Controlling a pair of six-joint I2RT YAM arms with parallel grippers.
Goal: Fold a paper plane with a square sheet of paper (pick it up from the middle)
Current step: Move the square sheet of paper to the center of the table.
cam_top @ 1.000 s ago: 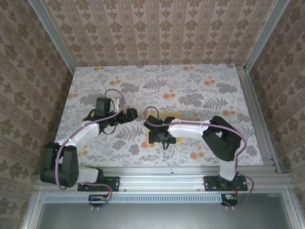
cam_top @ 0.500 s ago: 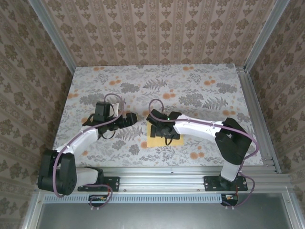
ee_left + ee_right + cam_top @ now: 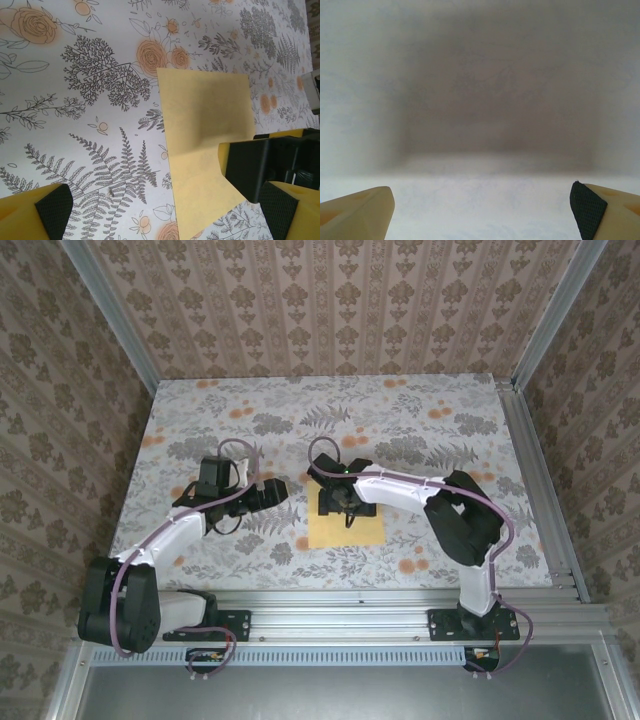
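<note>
The mustard-yellow square sheet of thin paper is lying flat and unfolded on the table, no creases that I can make out. It's roughly mid-table left to right, closer to the near edge than the far one. It lies between the two arm bases, a bit nearer the right one.

The black right gripper is moving over the sheet's far edge, so that strip of paper is covered from above. Its pale yellow fingers are spread wide with nothing between them. The wrist view there is just a soft blur, so I can't tell if they're actually touching the paper. The sheet looks flat on the table, not lifted.

The black left gripper is off to the left of the sheet, apart from it and pointing toward it. Its jaws are wide open too and empty. From its wrist camera the sheet runs up and away, with the right gripper's dark body over the sheet's right side.

Underneath is the pale tabletop with grey fern and orange flower prints. One small orange flower print sits just by the sheet's left edge. Beige patterned wallpaper walls box it all in.
</note>
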